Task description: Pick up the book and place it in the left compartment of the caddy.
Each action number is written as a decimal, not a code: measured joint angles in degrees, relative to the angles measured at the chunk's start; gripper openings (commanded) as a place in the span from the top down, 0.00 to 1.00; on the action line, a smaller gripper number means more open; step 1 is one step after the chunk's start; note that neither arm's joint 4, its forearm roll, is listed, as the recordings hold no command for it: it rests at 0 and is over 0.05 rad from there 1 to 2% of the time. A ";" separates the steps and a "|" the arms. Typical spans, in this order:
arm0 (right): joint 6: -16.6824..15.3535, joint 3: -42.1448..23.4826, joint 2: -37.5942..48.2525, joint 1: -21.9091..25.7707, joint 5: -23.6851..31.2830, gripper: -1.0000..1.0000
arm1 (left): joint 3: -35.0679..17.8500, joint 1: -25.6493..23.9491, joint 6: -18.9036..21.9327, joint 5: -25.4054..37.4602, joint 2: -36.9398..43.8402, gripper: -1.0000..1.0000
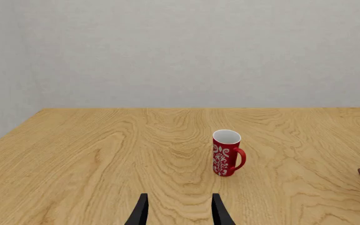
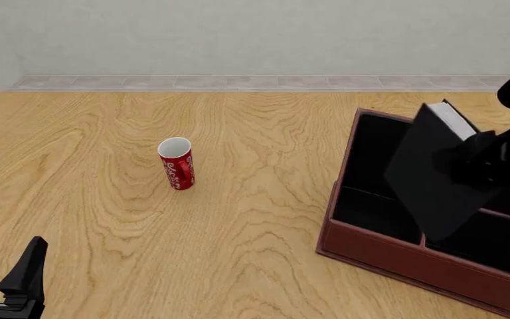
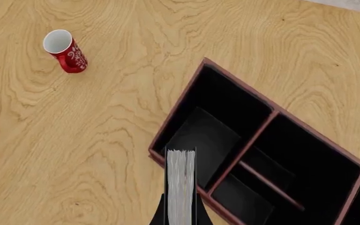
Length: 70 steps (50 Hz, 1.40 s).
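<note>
Nearest to the front camera, at the bottom left corner, your left gripper (image 2: 2,266) is sitting low over the wooden table (image 2: 237,219), and its two dark fingers are standing wide apart with nothing between them. The left wrist view is showing the same: the two fingertips (image 1: 141,213) are spread, with bare wood between them, and they are pointing toward the red mug (image 1: 226,153).

Going to the right in the front view, the red mug (image 2: 177,163) is standing upright on the table, well apart from both arms. It has a white pattern on its side and a white inside, and the handle is facing the near side.

Further right, the caddy (image 2: 397,256) is resting on the table. It is a dark reddish-brown box with a black interior divided by thin walls. Your right gripper (image 2: 494,159) is holding the book (image 2: 432,179) above it, clamped on the book's right side. The book is tilted, with the white page edge showing at its top and its lower corner hanging over the central divider, just above the left compartment (image 2: 370,199).

In the right wrist view, the book's page edge (image 3: 181,187) is running straight out between the fingers, and the left compartment (image 3: 211,122) is lying directly beyond it. You cannot tell from these views whether the book is already touching the caddy.
</note>
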 measured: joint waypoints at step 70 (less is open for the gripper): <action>-0.30 4.31 11.15 -2.95 -13.28 1.00 | 0.00 0.00 0.00 0.00 0.00 0.00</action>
